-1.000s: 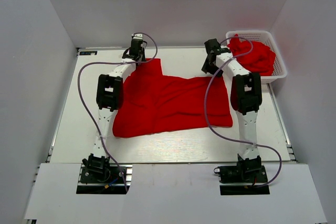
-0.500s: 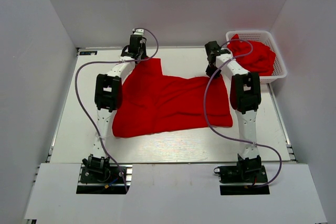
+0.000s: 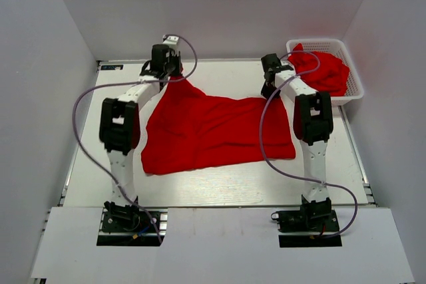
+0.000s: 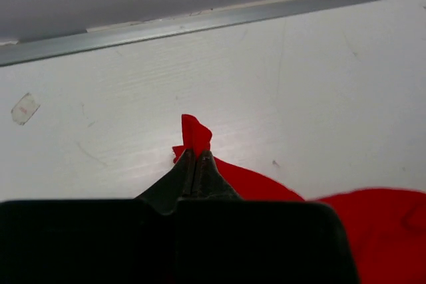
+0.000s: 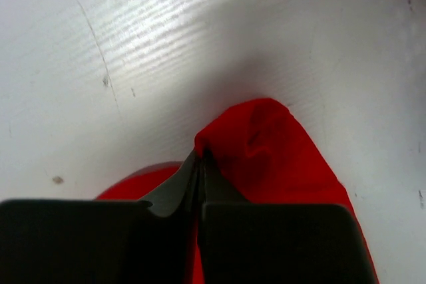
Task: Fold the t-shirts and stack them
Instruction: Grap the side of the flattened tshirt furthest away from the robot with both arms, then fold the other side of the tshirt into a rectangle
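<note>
Partly, the left gripper (image 3: 120, 124) covers the corner of the bright red cloth t-shirt (image 3: 213, 131) farthest from the white plastic lattice basket (image 3: 354, 83), and the right gripper (image 3: 309, 121) hides the corner nearest the basket, so the outline there cannot be followed. In both wrist views a dark gripper body fills the lower part, and only part of the cloth shows. How many garments make up the heap of red t-shirts (image 3: 326, 71) inside the basket cannot be told. The bright red cloth t-shirt lies spread on the white counter (image 3: 219, 187), just beside the basket. It is plain, mostly flat with soft wrinkles, and its far edge rises to a peak at the corner away from the basket. The left gripper (image 4: 195, 155) is closed, pinching that far corner, with a small red tip sticking out past its fingertips. The right gripper (image 5: 202, 159) is closed too, clamping a fold of the corner nearer the basket.
</note>
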Robot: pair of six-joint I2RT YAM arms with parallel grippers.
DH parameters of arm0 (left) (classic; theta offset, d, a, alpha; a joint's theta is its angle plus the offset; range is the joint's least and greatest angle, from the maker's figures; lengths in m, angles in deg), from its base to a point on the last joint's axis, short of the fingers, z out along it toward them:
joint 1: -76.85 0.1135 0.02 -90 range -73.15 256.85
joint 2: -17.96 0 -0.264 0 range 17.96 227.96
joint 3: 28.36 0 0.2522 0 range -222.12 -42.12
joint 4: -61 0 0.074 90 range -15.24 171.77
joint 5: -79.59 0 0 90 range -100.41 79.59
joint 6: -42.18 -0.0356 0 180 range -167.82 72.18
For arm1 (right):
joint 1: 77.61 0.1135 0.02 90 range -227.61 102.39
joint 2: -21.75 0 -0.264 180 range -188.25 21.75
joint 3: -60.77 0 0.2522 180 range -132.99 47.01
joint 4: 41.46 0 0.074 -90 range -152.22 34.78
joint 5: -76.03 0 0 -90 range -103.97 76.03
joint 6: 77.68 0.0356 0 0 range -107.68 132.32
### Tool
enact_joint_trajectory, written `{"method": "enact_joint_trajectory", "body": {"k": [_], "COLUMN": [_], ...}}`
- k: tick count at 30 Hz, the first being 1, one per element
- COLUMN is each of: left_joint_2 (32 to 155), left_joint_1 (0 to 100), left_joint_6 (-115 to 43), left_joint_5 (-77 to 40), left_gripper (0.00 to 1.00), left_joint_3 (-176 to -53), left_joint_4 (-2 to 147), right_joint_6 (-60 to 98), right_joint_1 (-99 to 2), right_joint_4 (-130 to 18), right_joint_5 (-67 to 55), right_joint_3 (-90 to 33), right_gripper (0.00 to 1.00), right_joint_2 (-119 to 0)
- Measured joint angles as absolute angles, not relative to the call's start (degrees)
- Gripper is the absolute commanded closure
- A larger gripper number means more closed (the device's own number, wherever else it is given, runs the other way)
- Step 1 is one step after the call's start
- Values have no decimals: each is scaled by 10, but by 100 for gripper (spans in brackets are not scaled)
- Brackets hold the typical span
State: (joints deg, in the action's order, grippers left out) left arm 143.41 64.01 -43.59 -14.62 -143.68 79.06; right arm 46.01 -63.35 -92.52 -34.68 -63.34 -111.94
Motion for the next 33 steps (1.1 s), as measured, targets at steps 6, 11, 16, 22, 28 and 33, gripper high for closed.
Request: {"method": "enact_joint_trajectory", "body": {"k": [6,11,16,22,28,33], "left_joint_2": [1256,1153,1094,1002,850,772], "left_joint_1": [640,639,635,631,627,627], "left_joint_6": [-452,-452,-435,-398,-353,-316], "left_joint_5": [-152,-153,-156,-162,-153,-147], "left_gripper": [100,100,100,100,100,100], "left_joint_3": [-1225,-1104,-1026,-948,-881,-841], "left_joint_4": [732,714,734,787,856,898], "right_joint_6": [446,438,432,422,411,401], "right_joint_1": [-633,-632,-632,-632,-632,-632], "right_joint_4": [-910,-893,-879,-870,-867,-866], "right_joint_5": [-339,-333,-329,-319,-313,-311], "right_joint_3": [-568,-517,-469,-419,-388,-366], "right_gripper": [100,100,100,100,100,100], "right_joint_2": [-1062,-1009,-965,-931,-906,-884]}}
